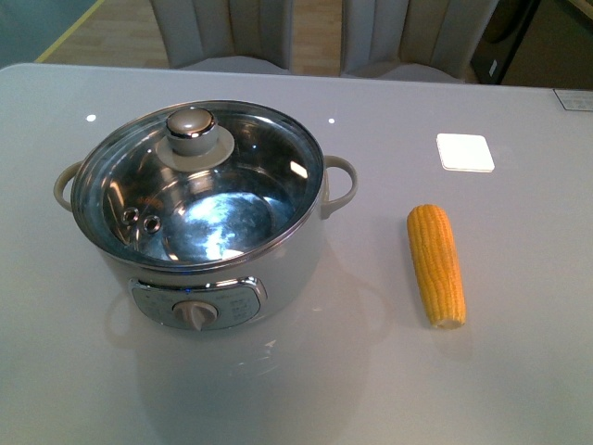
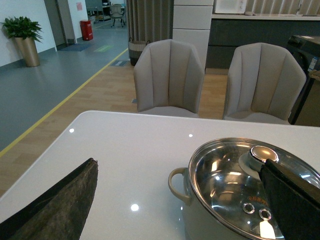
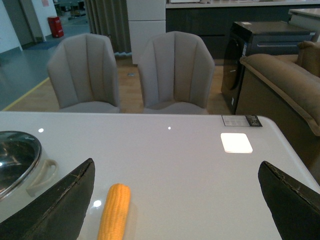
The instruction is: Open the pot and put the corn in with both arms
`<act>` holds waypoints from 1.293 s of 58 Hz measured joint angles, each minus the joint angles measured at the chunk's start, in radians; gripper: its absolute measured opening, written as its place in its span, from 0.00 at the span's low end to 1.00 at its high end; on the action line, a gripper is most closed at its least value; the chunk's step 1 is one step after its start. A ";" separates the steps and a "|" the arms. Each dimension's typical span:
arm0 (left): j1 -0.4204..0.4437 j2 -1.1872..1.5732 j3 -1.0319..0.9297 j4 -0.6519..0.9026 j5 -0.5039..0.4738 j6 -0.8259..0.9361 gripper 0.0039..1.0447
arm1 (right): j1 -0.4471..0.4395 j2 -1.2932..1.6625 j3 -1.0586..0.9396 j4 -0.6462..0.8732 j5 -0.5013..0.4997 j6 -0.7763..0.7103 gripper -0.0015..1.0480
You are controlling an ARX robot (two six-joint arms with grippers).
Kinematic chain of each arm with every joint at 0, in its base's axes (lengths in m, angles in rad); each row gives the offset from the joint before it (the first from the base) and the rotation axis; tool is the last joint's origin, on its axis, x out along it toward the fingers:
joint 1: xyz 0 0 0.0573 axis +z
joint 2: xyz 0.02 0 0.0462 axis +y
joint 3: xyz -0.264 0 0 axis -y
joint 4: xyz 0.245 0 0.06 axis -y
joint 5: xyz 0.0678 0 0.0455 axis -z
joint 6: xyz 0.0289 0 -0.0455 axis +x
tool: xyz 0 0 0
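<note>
1. Front view shows the big white electric cooking pot [image 1: 222, 269] with its shiny steel bowl. The round glass lid [image 1: 199, 181] is on top of it, so I think taking the lid off is the first job.
2. The black left gripper [image 2: 178, 165] has its two fingers [image 2: 60, 205] wide apart, and it holds nothing.
3. The round grey knob [image 2: 262, 155] on the lid is in front of this gripper. It is close by one finger, not in the middle of the gap. It would be best to slide the gripper sideways until the knob sits between both fingers.
4. Next, go down slowly, squeeze the knob and lift straight up. Glass is likely heavy and slippery, so a tilted lift could let it slide out.
5. Put the lid down on a bare bit of the smooth white table [image 1: 519, 371], on the far side of the pot from the corn.
6. The black right gripper [image 3: 176, 167] is wide apart too, and it is empty.
7. The yellow corn cob [image 3: 114, 212] lies flat on the table, in front of this gripper and below it. It is nearer one finger and does not touch the pot.
8. Grab the cob across its middle so it stays level. Wait until the lid is out of the way before bringing it over the bowl.
</note>
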 joint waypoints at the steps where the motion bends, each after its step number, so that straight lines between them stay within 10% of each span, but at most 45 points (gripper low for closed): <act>1: 0.000 0.000 0.000 0.000 0.000 0.000 0.94 | 0.000 0.000 0.000 0.000 0.000 0.000 0.92; 51: -0.007 0.137 0.055 -0.136 0.005 -0.168 0.94 | 0.000 0.000 0.000 0.000 0.000 0.000 0.92; 75: -0.061 0.891 0.162 0.552 0.183 -0.035 0.94 | 0.000 0.000 0.000 0.000 0.000 0.000 0.92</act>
